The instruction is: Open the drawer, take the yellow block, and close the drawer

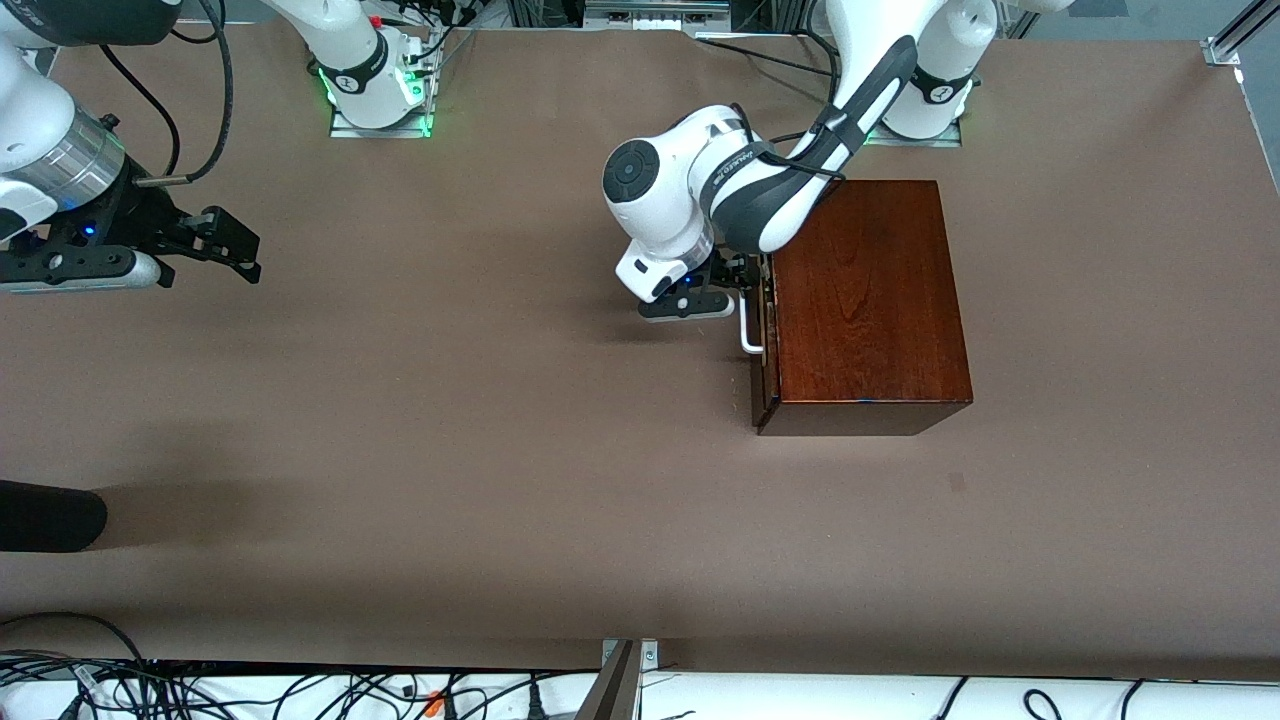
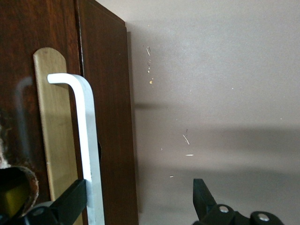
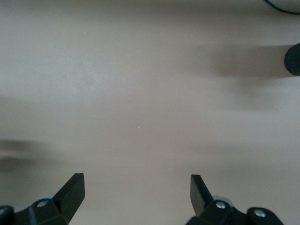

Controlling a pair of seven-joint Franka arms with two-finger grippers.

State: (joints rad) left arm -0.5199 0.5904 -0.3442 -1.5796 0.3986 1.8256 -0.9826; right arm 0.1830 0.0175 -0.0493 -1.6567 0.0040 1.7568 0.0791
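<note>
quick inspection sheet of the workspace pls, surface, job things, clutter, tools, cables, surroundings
surface: brown table, bare apart from the box
job's things: drawer of the dark wooden box looks shut; white handle at its front; something yellow, likely the block, seen through the round hole in the box
clutter: nothing seen
tools: left tool open around the handle, one finger against the bar; right tool open, waiting above bare table at the right arm's end
cables: loose tangle below the table edge nearest the front camera; more by the arm bases
surroundings: dark object at the view's edge
</note>
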